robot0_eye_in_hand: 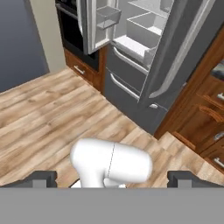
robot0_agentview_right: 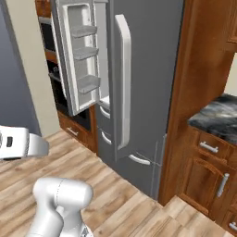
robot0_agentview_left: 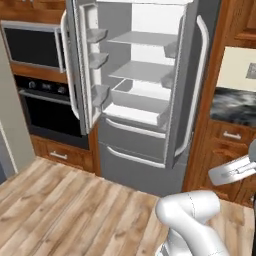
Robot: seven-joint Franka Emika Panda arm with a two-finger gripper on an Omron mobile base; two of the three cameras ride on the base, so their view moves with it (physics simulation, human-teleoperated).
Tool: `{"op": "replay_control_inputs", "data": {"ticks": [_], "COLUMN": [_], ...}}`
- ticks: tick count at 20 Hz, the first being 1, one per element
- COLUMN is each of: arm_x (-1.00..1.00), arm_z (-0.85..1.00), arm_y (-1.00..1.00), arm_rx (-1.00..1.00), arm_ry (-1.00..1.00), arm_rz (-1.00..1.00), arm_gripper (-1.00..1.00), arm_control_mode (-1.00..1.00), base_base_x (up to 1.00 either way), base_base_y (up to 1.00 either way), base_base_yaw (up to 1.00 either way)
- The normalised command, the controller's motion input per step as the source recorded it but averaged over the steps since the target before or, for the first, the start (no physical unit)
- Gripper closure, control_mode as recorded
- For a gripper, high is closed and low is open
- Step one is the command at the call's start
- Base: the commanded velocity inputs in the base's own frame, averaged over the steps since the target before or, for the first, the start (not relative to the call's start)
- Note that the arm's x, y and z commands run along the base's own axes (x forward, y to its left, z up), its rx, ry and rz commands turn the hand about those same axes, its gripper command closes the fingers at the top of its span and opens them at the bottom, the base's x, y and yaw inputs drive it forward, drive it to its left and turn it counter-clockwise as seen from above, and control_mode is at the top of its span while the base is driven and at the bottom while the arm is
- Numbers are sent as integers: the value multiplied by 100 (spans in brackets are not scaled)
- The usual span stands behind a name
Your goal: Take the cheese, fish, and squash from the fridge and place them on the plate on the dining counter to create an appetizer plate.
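Hand view shows the gripper [robot0_eye_in_hand: 112, 179] nearest, its two dark fingertips [robot0_eye_in_hand: 40, 178] spread fully wide with nothing between them, above the wooden floor [robot0_eye_in_hand: 52, 109]. Farther off stands the fridge [robot0_agentview_left: 145, 90], both doors swung open, white shelves [robot0_agentview_left: 142, 70] inside. Left of it sits a black oven [robot0_agentview_left: 47, 107].

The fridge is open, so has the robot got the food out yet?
Done: the fridge stands with both its doors swung open, and the white shelves I can see hold no food. In hand: nothing; the claw is wide open, up over the wooden floor, away from the fridge. Left: no cheese, fish, squash or plate can be seen here, so I cannot tell how many are moved.
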Motion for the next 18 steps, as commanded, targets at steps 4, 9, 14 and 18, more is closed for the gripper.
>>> {"op": "replay_control_inputs", "data": {"ticks": [4,9,14,18], "arm_x": [0,0,0,0], "arm_z": [0,0,0,0], "arm_y": [0,0,0,0], "arm_rx": [0,0,0,0], "arm_ry": [0,0,0,0], "arm_rz": [0,0,0,0], "arm_gripper": [-100,-100,-100,-100], "arm_control_mode": [100,100,100,100], "base_base_x": [3,15,24,27], "base_base_y": [91,99,99,70], "base_base_yaw": [-52,-50,-46,-42]}}
